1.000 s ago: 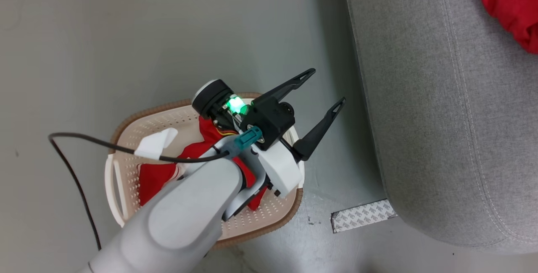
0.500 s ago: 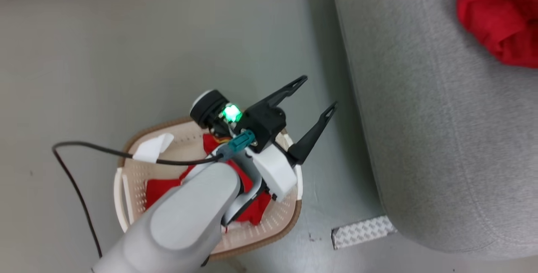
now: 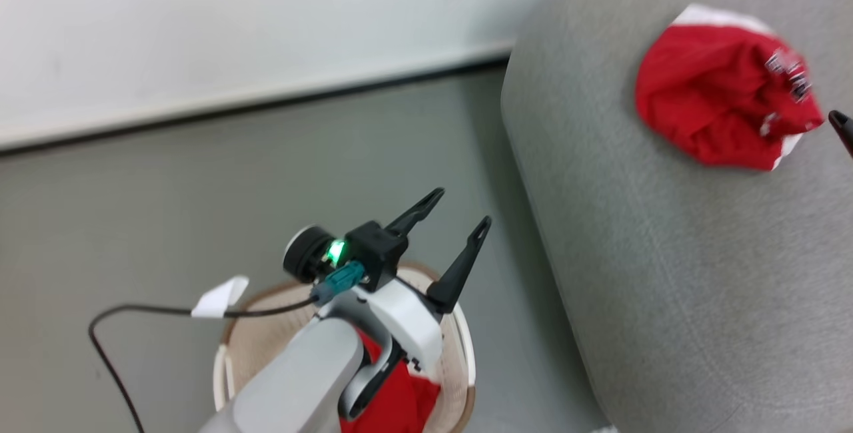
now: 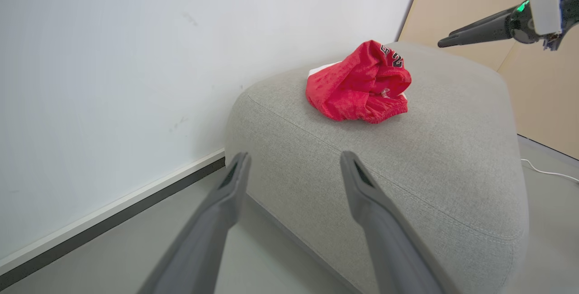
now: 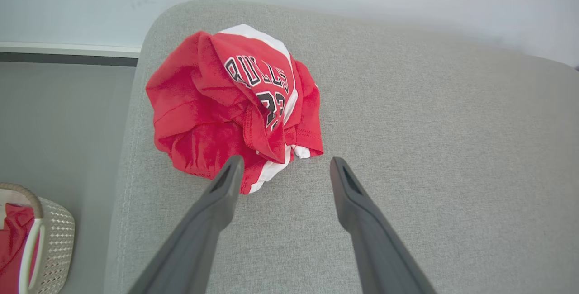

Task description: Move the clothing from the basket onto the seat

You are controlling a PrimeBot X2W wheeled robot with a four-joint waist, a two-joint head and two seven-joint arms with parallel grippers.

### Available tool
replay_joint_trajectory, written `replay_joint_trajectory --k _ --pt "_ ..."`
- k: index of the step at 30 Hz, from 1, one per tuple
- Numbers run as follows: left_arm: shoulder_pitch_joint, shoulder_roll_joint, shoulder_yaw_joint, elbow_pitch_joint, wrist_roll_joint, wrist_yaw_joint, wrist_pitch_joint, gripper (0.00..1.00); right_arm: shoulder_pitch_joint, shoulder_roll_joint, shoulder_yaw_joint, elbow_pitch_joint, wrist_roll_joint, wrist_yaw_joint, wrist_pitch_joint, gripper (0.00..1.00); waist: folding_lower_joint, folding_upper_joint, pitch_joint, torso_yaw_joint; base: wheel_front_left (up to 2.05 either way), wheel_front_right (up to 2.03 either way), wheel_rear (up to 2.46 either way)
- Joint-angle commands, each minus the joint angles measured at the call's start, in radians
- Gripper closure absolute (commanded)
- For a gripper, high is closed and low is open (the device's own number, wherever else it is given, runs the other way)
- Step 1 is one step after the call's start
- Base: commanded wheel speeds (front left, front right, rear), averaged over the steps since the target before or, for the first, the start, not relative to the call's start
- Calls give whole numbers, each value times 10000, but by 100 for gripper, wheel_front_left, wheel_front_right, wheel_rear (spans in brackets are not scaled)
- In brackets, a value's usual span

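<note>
One red garment (image 3: 720, 93) with white trim lies crumpled on the grey seat (image 3: 666, 273), free of both grippers. In the right wrist view this garment (image 5: 230, 108) shows dark lettering and a number. My right gripper (image 5: 286, 162) hovers open well above the seat (image 5: 429, 126), clear of the garment. One right fingertip (image 3: 841, 123) shows at the head view's right edge. My left gripper (image 3: 461, 207) stands open and empty over the cream basket (image 3: 460, 346), which holds another red garment (image 3: 393, 400). From the left wrist, my left gripper (image 4: 294, 156) faces the seat (image 4: 407, 163).
A white wall (image 3: 233, 33) with a dark baseboard runs behind the grey floor (image 3: 166, 206). A black cable (image 3: 133, 310) with a white tag trails from my left arm. A tan panel (image 4: 543, 81) stands beyond the seat, with a thin white cord (image 4: 547, 172) on the floor.
The head camera has swung upward, bringing the wall and the whole garment on the seat into the picture. My left gripper stays open over the basket.
</note>
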Motion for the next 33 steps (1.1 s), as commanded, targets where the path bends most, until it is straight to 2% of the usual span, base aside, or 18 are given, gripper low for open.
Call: replay_joint_trajectory --k 1,6,10,16,21,26,27,33 --pt "266 5 58 31 -109 71 -146 0 221 -186 140 -226 139 -24 -139 0 2 0 -903 29 0 0 0" --pt "772 51 437 -145 -401 336 -290 0 505 -720 362 -1365 390 -24 -1464 0 2 0 -1718 320 0 0 0" --pt "1229 310 875 -420 -603 633 -347 0 983 -956 413 -2159 436 -24 -2780 0 2 0 -2293 658 0 0 0" --pt "2082 907 1693 -841 -885 1126 -386 0 2021 -939 220 -2924 339 -24 -4590 0 2 0 -2965 1208 0 0 0" --pt "3001 1376 2442 -1324 -1168 1621 -390 0 3001 -576 -462 -3299 -60 -24 -5409 0 2 0 -3219 1557 0 0 0" --pt "3990 1676 3211 -1948 -1120 2052 -391 0 4343 315 -2110 -3726 -1121 -24 -5616 0 2 0 -3334 1764 0 0 0" --pt "3990 1676 3211 -1948 -1120 2052 -391 0 4343 315 -2110 -3726 -1121 -24 -5616 0 2 0 -3334 1764 0 0 0" --pt "4894 1666 3994 -2629 -614 2269 -394 0 6882 1886 -4740 -5150 -2927 -24 -5628 0 2 0 -3349 2014 0 0 0"
